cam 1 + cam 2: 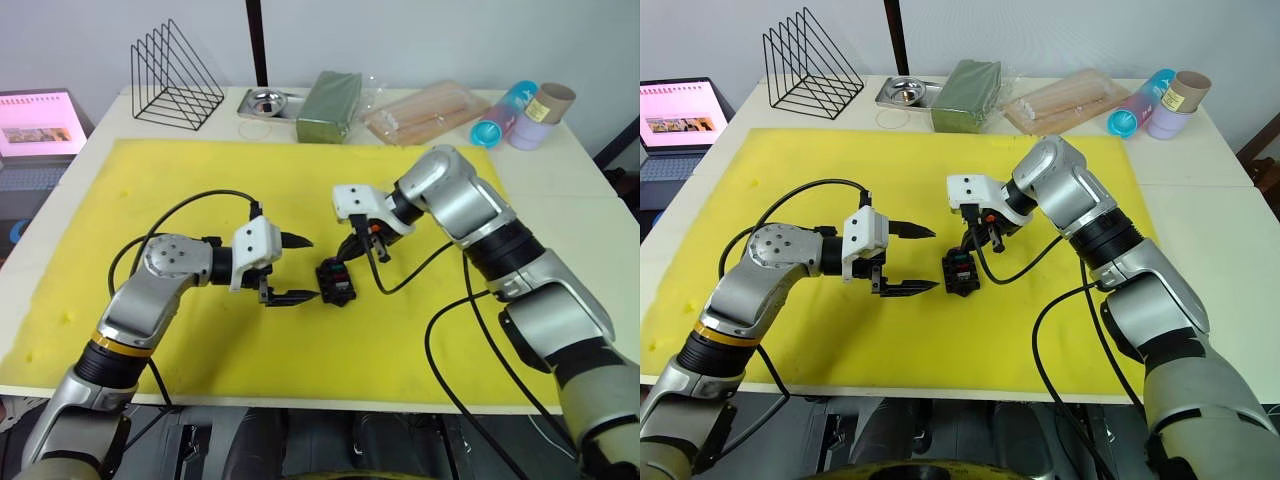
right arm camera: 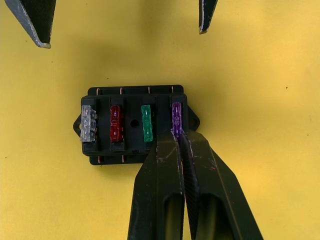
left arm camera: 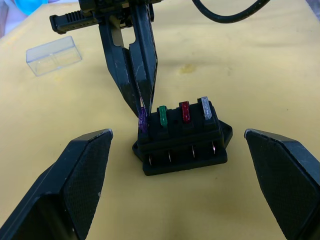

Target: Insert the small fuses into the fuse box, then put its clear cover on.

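Note:
The black fuse box (image 1: 336, 281) lies on the yellow mat (image 1: 180, 180) between my two grippers. Grey (image 2: 88, 123), red (image 2: 116, 123) and green (image 2: 147, 123) fuses stand in its slots. The purple fuse (image 2: 176, 116) is at the end slot, its near end pinched by my right gripper (image 2: 178, 135), which is shut on it and reaches down onto the box from the far side. My left gripper (image 1: 312, 268) is open just left of the box, its fingers apart from it. The clear cover (image 3: 54, 55) lies on the mat beyond the right gripper.
Along the table's back stand a black wire rack (image 1: 175, 75), a metal tray (image 1: 265, 103), a green packet (image 1: 328, 105), a clear bag of sticks (image 1: 430, 112) and coloured cups (image 1: 520, 115). A laptop (image 1: 35, 125) sits at the far left. Black cables trail from both wrists.

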Robot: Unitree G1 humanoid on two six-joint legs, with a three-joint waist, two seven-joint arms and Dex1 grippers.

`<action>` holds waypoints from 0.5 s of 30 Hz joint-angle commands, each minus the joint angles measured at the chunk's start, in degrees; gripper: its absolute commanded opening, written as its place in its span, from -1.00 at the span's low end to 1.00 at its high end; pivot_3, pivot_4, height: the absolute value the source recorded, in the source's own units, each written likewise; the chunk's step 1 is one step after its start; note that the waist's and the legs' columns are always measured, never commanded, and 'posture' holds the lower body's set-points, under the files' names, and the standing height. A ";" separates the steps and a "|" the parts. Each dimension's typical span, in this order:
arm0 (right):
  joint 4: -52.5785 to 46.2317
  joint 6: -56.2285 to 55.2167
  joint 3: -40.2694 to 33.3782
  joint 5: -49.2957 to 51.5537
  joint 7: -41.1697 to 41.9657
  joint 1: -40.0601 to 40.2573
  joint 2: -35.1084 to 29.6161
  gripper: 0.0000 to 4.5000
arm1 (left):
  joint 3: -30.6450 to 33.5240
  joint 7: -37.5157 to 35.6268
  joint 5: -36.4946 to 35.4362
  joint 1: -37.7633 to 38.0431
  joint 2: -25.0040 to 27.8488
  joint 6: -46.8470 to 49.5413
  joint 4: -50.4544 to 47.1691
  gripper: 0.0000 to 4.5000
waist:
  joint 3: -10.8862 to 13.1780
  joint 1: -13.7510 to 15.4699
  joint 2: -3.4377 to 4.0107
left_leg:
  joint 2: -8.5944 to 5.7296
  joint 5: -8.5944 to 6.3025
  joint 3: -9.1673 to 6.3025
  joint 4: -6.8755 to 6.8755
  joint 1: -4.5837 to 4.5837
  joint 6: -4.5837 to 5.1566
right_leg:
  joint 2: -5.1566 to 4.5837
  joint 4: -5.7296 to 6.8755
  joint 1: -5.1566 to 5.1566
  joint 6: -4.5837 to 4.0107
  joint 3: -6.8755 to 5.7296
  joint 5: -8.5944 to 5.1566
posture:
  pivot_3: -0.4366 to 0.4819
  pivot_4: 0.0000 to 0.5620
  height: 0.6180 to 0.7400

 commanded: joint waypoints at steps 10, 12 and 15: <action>-0.40 1.35 0.07 -0.26 0.59 -0.62 0.41 -0.70 | 0.42 -0.26 0.22 -0.41 0.20 -1.09 -1.77 1.00 | 0.00 0.00 0.00 | 0.00 0.00 0.00 0.00 0.00 0.00 | 0.00 0.00 -0.01 0.00 0.00 0.00 | -0.05 -0.47 1.00; -0.48 1.41 0.09 -0.25 0.56 -0.73 0.36 -0.70 | 0.45 -0.35 0.27 -0.41 0.20 -1.14 -1.71 1.00 | 0.00 -0.03 0.00 | 0.00 0.00 0.00 0.00 0.00 0.00 | 0.00 0.00 -0.01 0.00 0.00 0.00 | -0.05 -0.47 1.00; -0.86 1.36 -0.29 -0.15 0.55 -0.91 -0.10 -0.70 | 0.47 -0.43 0.32 -0.41 0.19 -1.10 -1.73 1.00 | 0.00 -0.03 0.00 | 0.00 0.00 0.00 0.00 0.00 0.00 | 0.00 0.00 -0.01 0.00 0.00 0.00 | -0.05 -0.47 1.00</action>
